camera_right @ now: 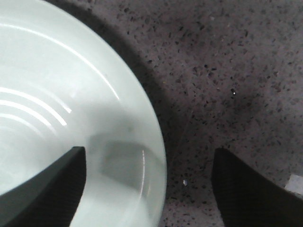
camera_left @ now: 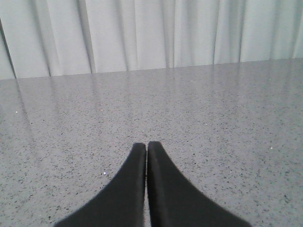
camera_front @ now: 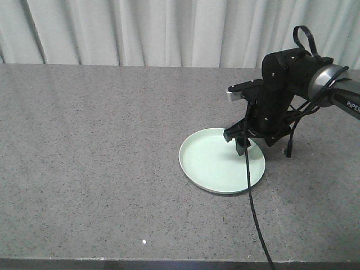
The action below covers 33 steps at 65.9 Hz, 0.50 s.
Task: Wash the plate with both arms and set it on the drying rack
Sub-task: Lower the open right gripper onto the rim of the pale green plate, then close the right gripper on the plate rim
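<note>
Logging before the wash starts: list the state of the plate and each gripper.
plate: empty, lying flat on the countertop.
right gripper: open, one finger on each side of the plate's rim.
left gripper: shut, empty, over bare countertop.

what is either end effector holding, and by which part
Nothing yet. The right end effector is open, straddling the rim of the plate; the left end effector is shut, empty.

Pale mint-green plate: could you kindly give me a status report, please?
Left pincer shut, over grey speckled countertop. Right pincer open, straddling rim of round pale mint-green plate; plate flat on countertop. Black cable crosses plate in front view.
</note>
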{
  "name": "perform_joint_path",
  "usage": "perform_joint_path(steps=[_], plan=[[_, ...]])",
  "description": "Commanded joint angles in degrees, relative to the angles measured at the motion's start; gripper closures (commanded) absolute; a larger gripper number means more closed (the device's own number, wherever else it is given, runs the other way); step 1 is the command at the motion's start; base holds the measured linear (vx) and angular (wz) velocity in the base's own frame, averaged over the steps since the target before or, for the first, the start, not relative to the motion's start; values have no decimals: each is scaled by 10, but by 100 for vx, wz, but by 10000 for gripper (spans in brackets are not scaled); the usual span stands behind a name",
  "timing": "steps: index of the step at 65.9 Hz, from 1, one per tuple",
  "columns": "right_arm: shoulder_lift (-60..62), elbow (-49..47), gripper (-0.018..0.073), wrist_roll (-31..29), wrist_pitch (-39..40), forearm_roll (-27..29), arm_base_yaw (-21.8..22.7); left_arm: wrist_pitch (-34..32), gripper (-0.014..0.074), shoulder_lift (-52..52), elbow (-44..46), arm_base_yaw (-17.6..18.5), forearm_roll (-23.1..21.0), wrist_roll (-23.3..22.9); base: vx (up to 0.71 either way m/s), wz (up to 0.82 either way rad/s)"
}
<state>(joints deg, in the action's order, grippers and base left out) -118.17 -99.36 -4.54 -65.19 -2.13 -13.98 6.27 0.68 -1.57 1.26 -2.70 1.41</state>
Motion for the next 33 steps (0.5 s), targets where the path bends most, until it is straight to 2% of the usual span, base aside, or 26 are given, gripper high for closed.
perform_joint_path(steps=[1, 11, 18, 33], plan=[[26, -16, 67, 1, 2, -9, 5, -44, 603, -3, -14, 5, -5, -2, 0, 0], [14, -16, 118, 2, -11, -9, 5, -44, 603, -3, -14, 5, -5, -2, 0, 0], [13, -16, 188, 2, -17, -10, 5, -44, 603, -3, -14, 5, -5, -2, 0, 0], [14, -16, 470, 2, -24, -19, 5, -44, 603, -3, -14, 5, -5, -2, 0, 0]])
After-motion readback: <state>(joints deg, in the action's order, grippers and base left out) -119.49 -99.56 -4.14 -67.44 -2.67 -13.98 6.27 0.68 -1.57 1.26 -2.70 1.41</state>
